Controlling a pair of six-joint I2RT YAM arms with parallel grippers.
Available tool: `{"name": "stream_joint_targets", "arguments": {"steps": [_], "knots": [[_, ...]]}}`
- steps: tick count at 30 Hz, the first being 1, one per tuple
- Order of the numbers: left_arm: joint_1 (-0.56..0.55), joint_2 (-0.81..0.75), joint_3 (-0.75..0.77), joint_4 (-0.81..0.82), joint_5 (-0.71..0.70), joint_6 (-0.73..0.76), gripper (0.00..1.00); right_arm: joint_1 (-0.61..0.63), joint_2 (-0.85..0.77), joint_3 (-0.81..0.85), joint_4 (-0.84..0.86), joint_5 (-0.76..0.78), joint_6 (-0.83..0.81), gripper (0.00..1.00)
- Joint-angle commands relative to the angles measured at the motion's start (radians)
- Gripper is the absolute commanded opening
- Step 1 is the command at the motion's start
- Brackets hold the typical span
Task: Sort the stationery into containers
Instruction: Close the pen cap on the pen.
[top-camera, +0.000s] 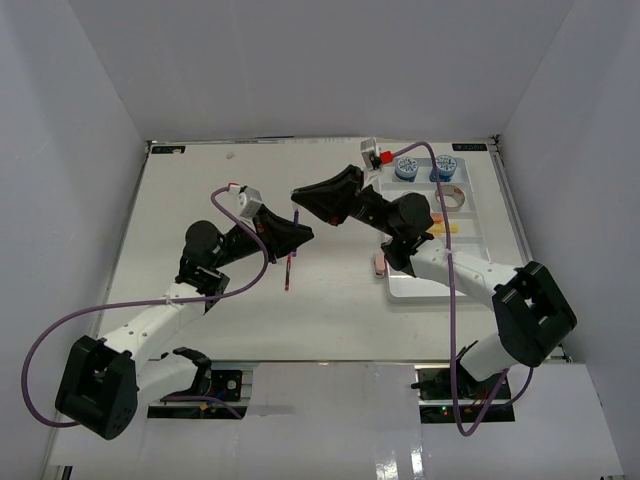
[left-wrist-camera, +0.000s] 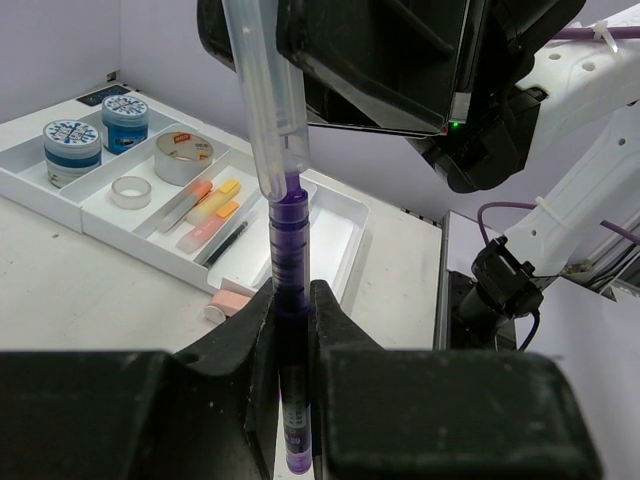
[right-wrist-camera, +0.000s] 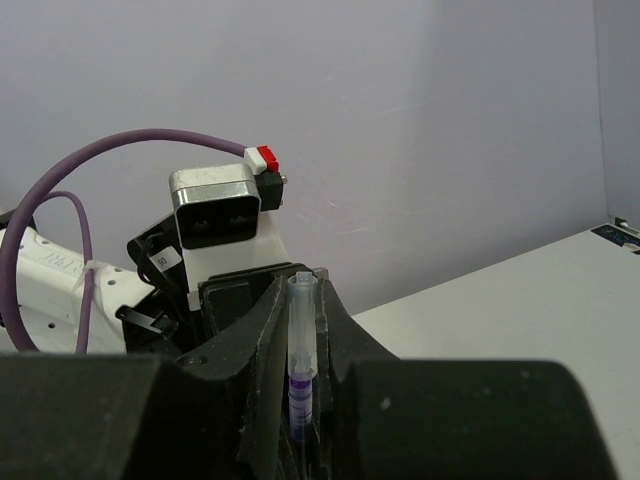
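Observation:
A purple pen with a clear cap hangs upright in the air between both arms. My left gripper is shut on its purple barrel. From above, my right gripper is shut on the clear cap. In the top view the two grippers meet over the middle of the table. The white divided tray holds two blue-white tubs, two tape rolls, orange, yellow and pink pieces and a black pen.
A pink eraser piece lies on the table just outside the tray's near corner. A thin reddish strip shows below the left gripper; whether it is this pen's lower end I cannot tell. White walls enclose the table.

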Motion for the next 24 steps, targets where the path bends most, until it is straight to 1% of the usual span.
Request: {"name": "stream_joint_targets", "arguments": {"steps": [1, 6, 24], "knots": [[-0.003, -0.003, 0.031, 0.031, -0.008, -0.008, 0.0, -0.003, -0.036, -0.007, 0.074, -0.002, 0.006, 0.11], [-0.003, -0.006, 0.027, 0.042, -0.011, -0.015, 0.0, -0.003, -0.032, 0.002, 0.074, -0.006, 0.006, 0.11], [-0.003, 0.025, 0.053, 0.119, -0.033, -0.049, 0.0, -0.003, -0.018, -0.05, 0.16, -0.035, 0.023, 0.26]]}}
